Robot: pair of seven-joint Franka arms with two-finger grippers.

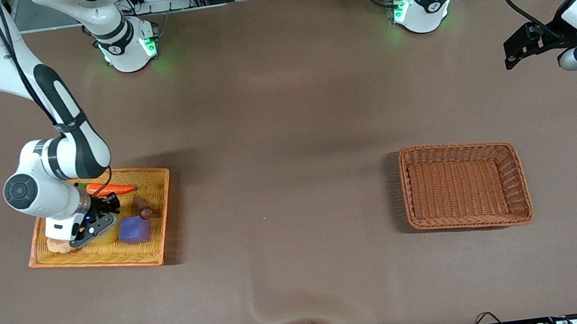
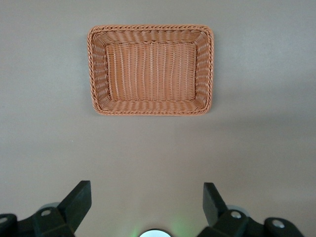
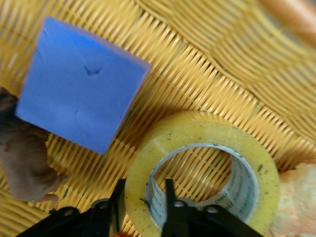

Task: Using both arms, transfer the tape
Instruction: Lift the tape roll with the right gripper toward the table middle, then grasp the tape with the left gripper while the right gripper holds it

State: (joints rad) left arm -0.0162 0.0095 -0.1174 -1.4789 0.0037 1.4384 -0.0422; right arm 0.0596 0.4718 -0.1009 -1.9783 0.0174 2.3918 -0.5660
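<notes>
While lying flat (hole up), tape (image 3: 202, 173) sits between right gripper (image 3: 144, 197) jaws.

The right gripper (image 3: 144, 205) had its fingers straddling the tape (image 3: 202, 177) wall, one inside the core, one outside. Tape lay flat on the yellow woven tray (image 3: 197, 64), purple cube (image 3: 81, 84) just beside it, brown toy (image 3: 22, 158) touching the cube.

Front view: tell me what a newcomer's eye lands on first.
First, the right gripper, down in the flat yellow tray at the right arm's end of the table, its fingers astride the wall of the tape, one inside the ring and one outside. Beside the tape lies a purple cube. The brown wicker basket stands toward the left arm's end, where the left gripper waits open.
</notes>
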